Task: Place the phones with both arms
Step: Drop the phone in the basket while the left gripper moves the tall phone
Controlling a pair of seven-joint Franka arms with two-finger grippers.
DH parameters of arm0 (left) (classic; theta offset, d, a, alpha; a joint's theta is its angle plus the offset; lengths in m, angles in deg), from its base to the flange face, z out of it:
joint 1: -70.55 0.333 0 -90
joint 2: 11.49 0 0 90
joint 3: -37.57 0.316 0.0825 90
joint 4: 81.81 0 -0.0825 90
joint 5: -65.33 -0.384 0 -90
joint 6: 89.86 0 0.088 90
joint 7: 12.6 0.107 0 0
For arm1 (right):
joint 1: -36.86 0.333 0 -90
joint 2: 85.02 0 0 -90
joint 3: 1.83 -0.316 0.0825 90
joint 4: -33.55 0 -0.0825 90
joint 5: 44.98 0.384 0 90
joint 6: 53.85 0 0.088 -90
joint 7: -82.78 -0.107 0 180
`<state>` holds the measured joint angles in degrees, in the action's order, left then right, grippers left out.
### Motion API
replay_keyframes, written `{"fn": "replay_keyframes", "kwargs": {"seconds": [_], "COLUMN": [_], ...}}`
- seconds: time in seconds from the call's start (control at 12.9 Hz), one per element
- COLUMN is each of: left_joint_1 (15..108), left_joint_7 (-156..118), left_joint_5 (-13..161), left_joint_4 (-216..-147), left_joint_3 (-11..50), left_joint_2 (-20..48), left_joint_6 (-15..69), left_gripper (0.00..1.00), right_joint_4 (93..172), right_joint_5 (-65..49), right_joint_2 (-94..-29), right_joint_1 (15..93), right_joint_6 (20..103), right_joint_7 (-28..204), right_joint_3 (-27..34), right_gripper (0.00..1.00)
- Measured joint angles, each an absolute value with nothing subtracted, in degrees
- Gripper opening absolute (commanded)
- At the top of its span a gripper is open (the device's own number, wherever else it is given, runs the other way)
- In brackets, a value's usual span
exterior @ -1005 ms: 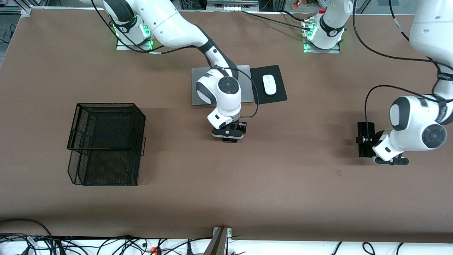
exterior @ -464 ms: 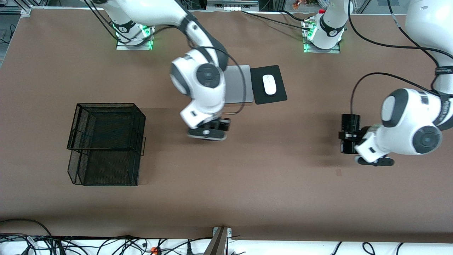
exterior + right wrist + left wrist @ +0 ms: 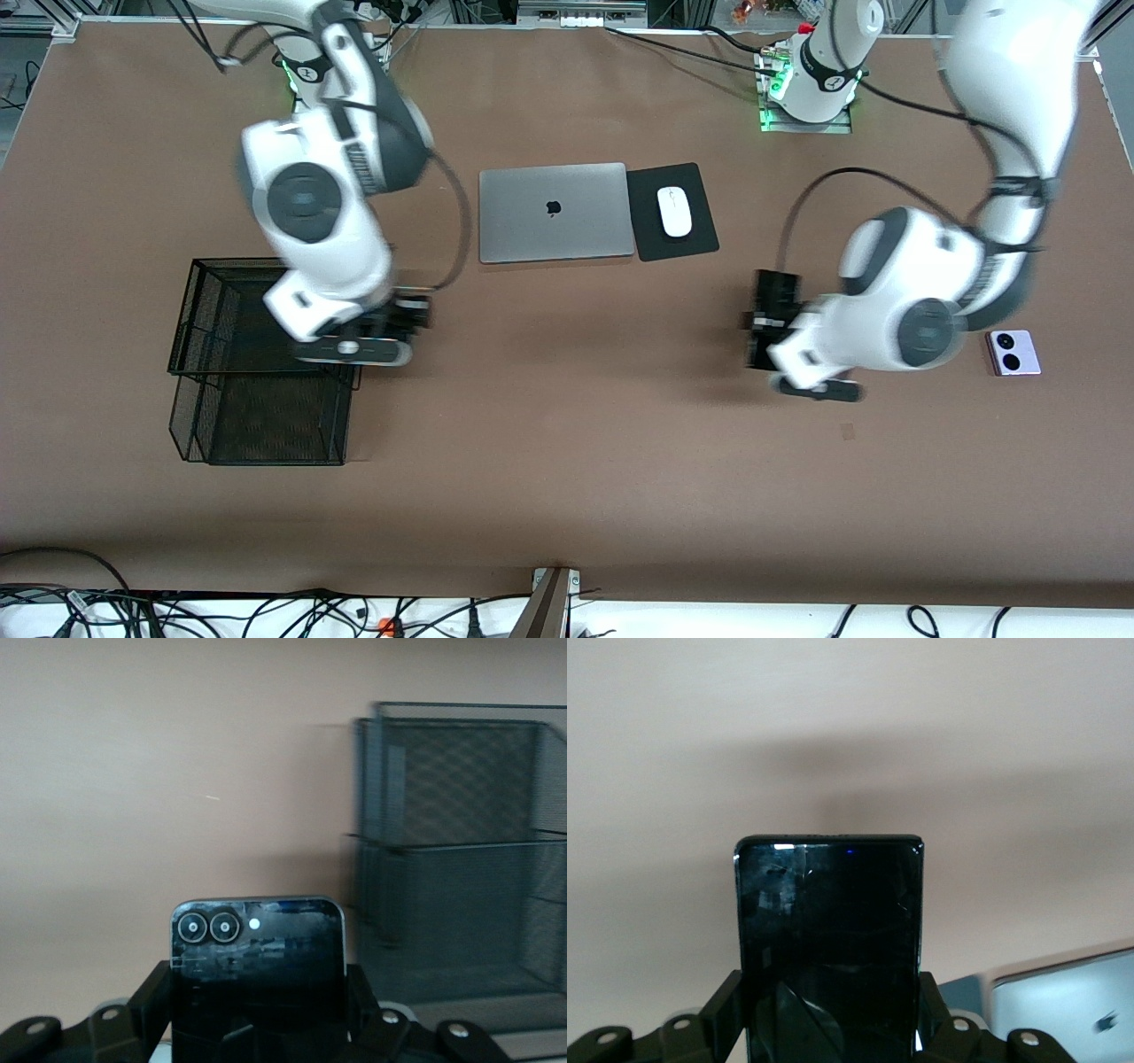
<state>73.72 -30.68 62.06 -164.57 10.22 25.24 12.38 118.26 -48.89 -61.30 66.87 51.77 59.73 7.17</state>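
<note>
Between the right gripper's (image 3: 257, 1028) closed fingers sits the small square black phone (image 3: 257, 966), two ringed lenses and a small light dot across its top edge, its glossy back smeared with reflections. That gripper hangs over the rim of the black wire basket (image 3: 266, 354) at the right arm's end of the table, so by my reading this phone is close to being dropped in, though not yet released. The left gripper (image 3: 833, 1045) is likewise clamped on the long slim black phone (image 3: 830, 939), a dark slab whose glass shows crack-like lines. It is carried over bare table (image 3: 567, 461), well apart from the basket. Near that gripper, toward the left arm's end, the lavender-white phone (image 3: 1012, 352) lies flat, untouched. Nothing shows in the basket; all three placements remain.
</note>
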Motion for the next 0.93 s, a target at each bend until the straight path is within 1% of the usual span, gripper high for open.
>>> {"fn": "replay_keyframes", "kwargs": {"seconds": [0.23, 0.39, 0.46, 0.62, 0.77, 0.93], "left_joint_1": [64.9, 60.5, 58.9, 56.8, 53.6, 47.9], "left_joint_7": [-41.1, -47.3, -49.9, -53.9, -57.7, -61.4], "left_joint_5": [62.1, 62.0, 62.0, 62.0, 61.7, 61.5], "left_joint_4": [-161.4, -160.6, -160.3, -160.1, -160.1, -159.9], "left_joint_3": [10.4, 10.6, 10.6, 10.7, 11.7, 15.9], "left_joint_2": [31.6, 35.0, 36.1, 37.8, 39.8, 41.5], "left_joint_6": [22.2, 28.8, 30.5, 33.7, 37.5, 39.7], "left_gripper": [0.20, 0.20, 0.20, 0.20, 0.20, 0.20], "right_joint_4": [128.6, 135.8, 139.5, 144.6, 147.0, 147.6], "right_joint_5": [-46.6, -45.2, -45.1, -44.9, -43.3, -40.2], "right_joint_2": [-68.2, -71.5, -72.7, -73.6, -72.9, -70.8], "right_joint_1": [66.8, 66.6, 66.5, 66.3, 65.9, 64.6], "right_joint_6": [54.5, 58.7, 61.7, 67.0, 70.1, 71.6], "right_joint_7": [71.3, 79.3, 83.1, 88.6, 91.5, 95.3], "right_joint_3": [15.1, 20.7, 23.3, 27.1, 28.7, 28.8], "right_gripper": [0.00, 0.00, 0.00, 0.00, 0.00, 0.00]}}
